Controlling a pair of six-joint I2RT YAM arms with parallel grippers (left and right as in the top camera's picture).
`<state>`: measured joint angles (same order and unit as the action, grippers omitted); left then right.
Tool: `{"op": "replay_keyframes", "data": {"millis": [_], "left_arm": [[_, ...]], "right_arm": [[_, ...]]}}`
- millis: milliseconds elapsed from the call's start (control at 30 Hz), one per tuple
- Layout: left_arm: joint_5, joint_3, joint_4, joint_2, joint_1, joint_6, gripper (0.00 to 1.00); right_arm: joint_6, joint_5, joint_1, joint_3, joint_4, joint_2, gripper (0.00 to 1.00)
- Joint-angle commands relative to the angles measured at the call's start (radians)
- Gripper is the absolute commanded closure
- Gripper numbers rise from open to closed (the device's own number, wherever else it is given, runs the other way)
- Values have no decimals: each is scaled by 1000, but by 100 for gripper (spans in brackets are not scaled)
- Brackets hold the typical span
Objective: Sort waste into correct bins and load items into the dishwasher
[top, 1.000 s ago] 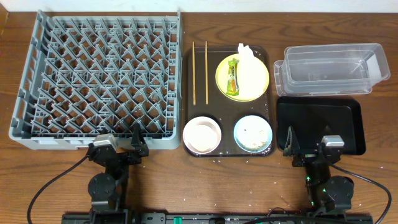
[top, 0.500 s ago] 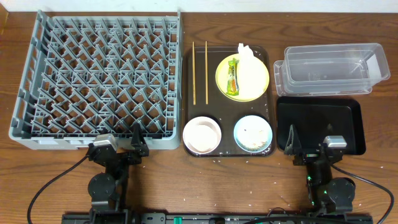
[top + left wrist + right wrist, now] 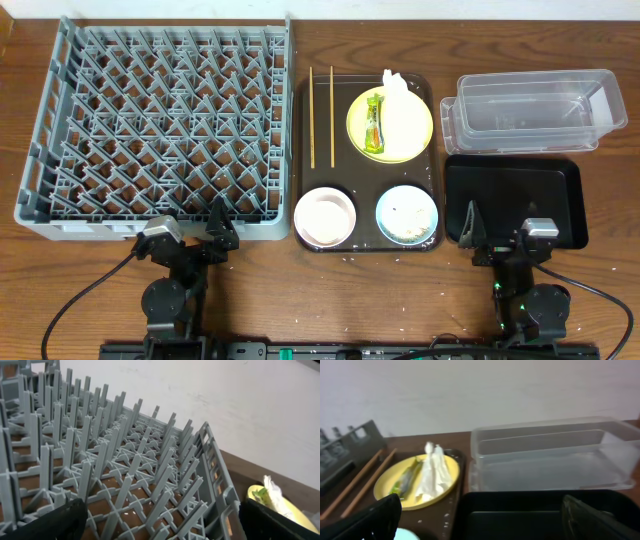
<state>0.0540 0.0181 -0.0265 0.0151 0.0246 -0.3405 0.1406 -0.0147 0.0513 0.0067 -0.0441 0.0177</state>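
The yellow plate on the brown serving tray holds the green-and-orange wrapper and the white napkin; plate and napkin also show in the right wrist view. Two chopsticks lie at the tray's left. The white bowl and the light blue bowl with crumbs sit at its front. The grey rack is at left, the clear tub and black tray at right. My left gripper and right gripper are open and empty near the front edge.
Small crumbs are scattered on the wooden table in front of the serving tray. Cables run from both arm bases along the front edge. In the left wrist view the rack's pegs fill the left and lower part of the frame.
The left gripper has turned slightly, its wrist shifting a little left. The right arm has shifted slightly right; all objects are unmoved.
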Motion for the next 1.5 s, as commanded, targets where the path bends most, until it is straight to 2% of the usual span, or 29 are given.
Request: {"op": "replay_keyframes", "data": {"millis": [0, 67, 200, 333, 567, 600, 733, 800, 967, 1067, 1267, 1467], "left_arm": [[26, -14, -20, -2, 2, -39, 2], [56, -14, 9, -2, 2, -39, 2], [77, -5, 76, -2, 2, -80, 2], [92, 55, 77, 23, 2, -92, 2], [125, 282, 20, 233, 2, -92, 2], [169, 374, -6, 334, 2, -92, 2], [260, 563, -97, 541, 2, -105, 2], [291, 635, -140, 623, 2, -122, 2], [403, 723, -160, 757, 2, -127, 2], [410, 727, -164, 798, 2, -132, 2], [409, 727, -163, 804, 2, -132, 2], [410, 727, -163, 804, 2, -133, 2]], "right_arm": [[72, 143, -19, -1, 3, -2, 1], [76, 190, -19, -1, 8, -2, 1], [77, 280, -19, -1, 135, -2, 1], [164, 285, -19, 35, 187, 22, 1], [153, 311, -19, 204, 180, 247, 1], [142, 330, -19, 268, 162, 337, 1], [134, 420, -19, 469, 87, 594, 1], [84, 478, -18, 573, 21, 708, 1], [-2, 510, -17, 827, -248, 948, 1], [-23, 510, -17, 954, -376, 1103, 1], [-20, 529, -18, 975, -364, 1194, 1], [95, 609, -18, 975, -391, 1206, 1]]}}
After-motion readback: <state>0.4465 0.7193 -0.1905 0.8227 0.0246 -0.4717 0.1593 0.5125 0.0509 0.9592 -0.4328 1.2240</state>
